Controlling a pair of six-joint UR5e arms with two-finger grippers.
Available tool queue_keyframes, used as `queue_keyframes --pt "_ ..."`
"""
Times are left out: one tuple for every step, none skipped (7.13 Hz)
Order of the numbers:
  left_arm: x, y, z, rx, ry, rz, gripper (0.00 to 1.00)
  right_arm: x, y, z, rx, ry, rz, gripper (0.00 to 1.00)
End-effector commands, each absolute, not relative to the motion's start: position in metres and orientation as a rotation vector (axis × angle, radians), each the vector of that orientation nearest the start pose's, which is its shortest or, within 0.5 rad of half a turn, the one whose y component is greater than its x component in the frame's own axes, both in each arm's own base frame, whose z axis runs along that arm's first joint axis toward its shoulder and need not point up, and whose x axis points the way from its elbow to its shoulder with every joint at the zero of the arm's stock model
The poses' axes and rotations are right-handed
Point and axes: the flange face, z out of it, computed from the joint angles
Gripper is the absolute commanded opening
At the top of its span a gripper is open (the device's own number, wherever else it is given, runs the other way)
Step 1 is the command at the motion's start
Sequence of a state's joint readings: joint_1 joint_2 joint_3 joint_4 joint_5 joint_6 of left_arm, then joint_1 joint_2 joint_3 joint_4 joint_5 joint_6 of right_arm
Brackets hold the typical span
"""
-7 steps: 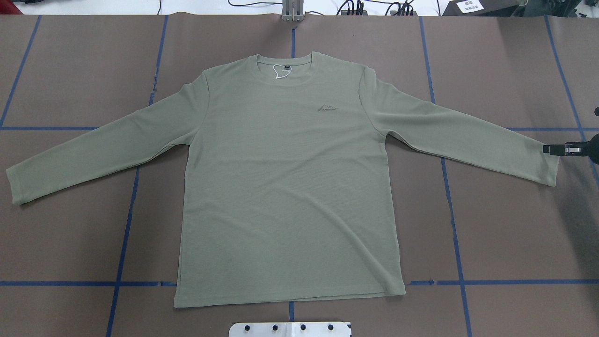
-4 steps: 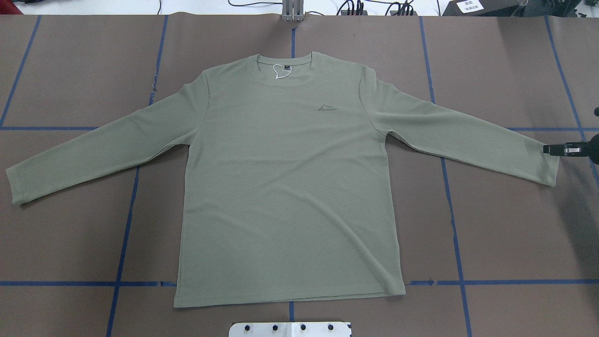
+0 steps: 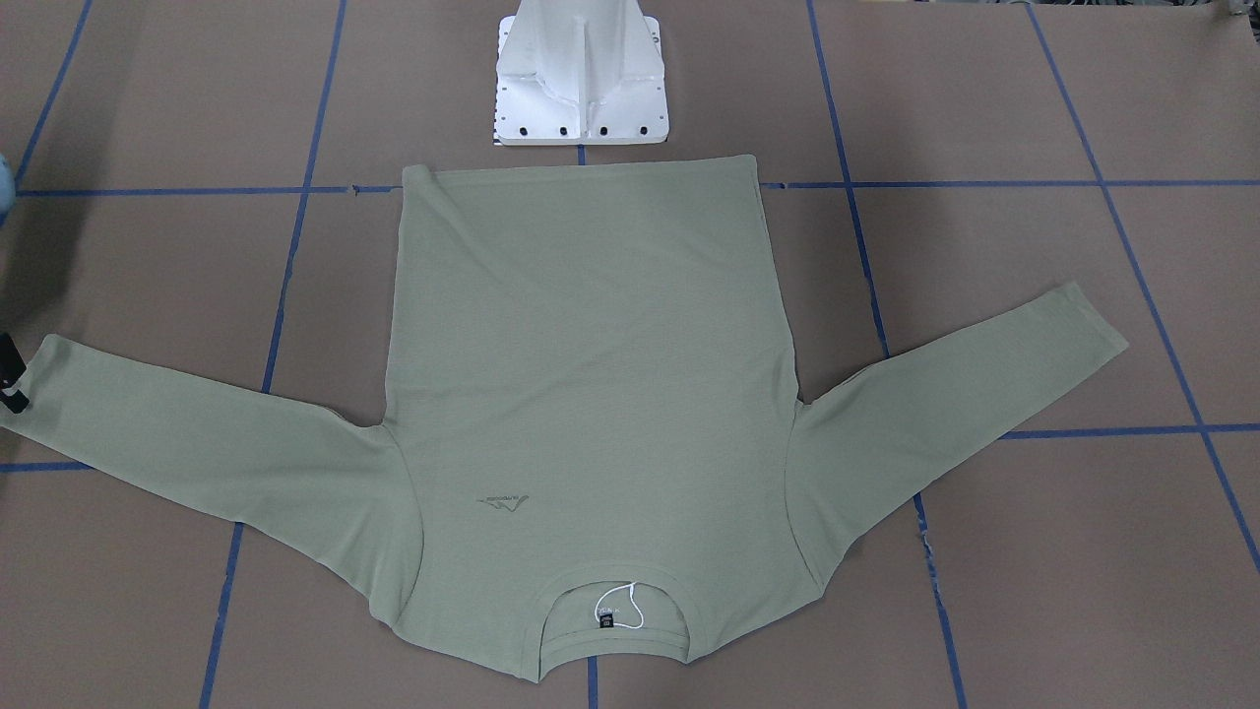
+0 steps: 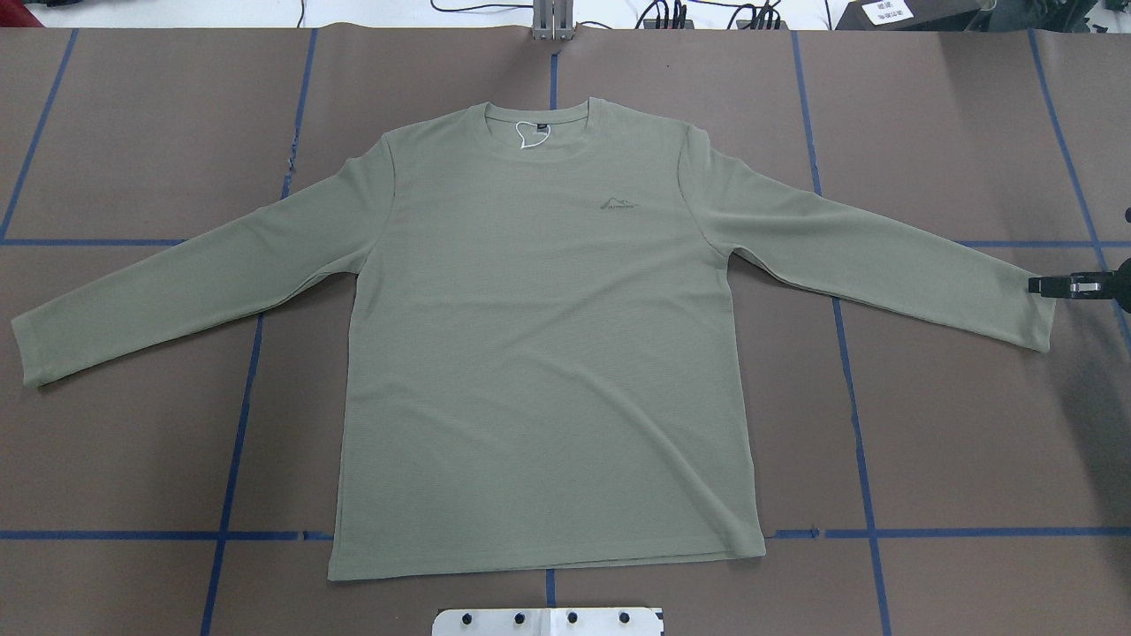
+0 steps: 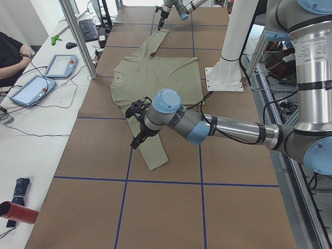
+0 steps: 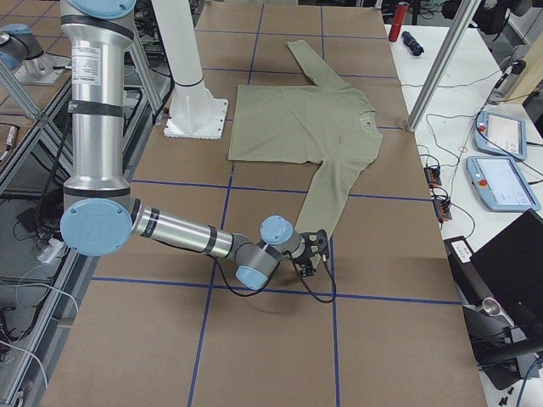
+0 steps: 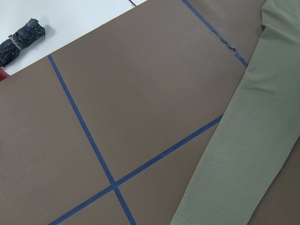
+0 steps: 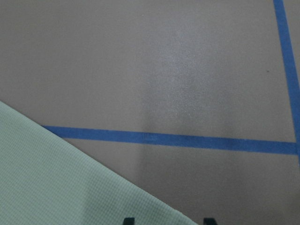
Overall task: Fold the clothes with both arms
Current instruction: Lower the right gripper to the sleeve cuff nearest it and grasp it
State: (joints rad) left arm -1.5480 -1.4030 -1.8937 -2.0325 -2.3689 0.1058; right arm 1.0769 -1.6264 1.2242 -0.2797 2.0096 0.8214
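The sage-green long-sleeved shirt (image 4: 539,353) lies flat and face up on the brown table, sleeves spread, neck toward the far side. My right gripper (image 4: 1036,284) is low at the right sleeve's cuff (image 4: 1034,322). In the right wrist view its two fingertips (image 8: 129,220) stand apart, open, astride the sleeve's edge (image 8: 56,178). It also shows at the front-facing view's left edge (image 3: 12,379). My left gripper (image 5: 136,141) shows only in the exterior left view, above the left sleeve (image 7: 248,154). I cannot tell whether it is open or shut.
The white pedestal base (image 3: 581,79) stands just in front of the shirt's hem. Blue tape lines (image 4: 234,442) cross the table. Tablets (image 5: 31,88) and a metal post (image 5: 78,36) stand along the operators' side. A red cylinder (image 5: 18,212) lies beyond the left sleeve.
My right gripper has drifted a few pixels outward along the cuff. The shirt has not moved.
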Motion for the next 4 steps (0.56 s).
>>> queue_keyframes --pt "-0.0518 -0.4395 0.5193 0.618 0.751 0.365 1.0 -0.1425 -0.4571 0.7214 0.438 -0.854 0.113 0.58" --pt "-0.0518 -0.4396 0.52 0.617 0.751 0.365 1.0 -0.1432 -0.4587 0.72 0.44 -0.855 0.115 0.5" --pt "-0.0518 -0.4396 0.5201 0.617 0.751 0.365 1.0 -0.1442 -0.4603 0.7178 0.44 -0.861 0.121 0.11" --pt "-0.0518 -0.4396 0.5201 0.617 0.751 0.365 1.0 -0.1443 -0.4605 0.717 0.441 -0.861 0.12 0.0"
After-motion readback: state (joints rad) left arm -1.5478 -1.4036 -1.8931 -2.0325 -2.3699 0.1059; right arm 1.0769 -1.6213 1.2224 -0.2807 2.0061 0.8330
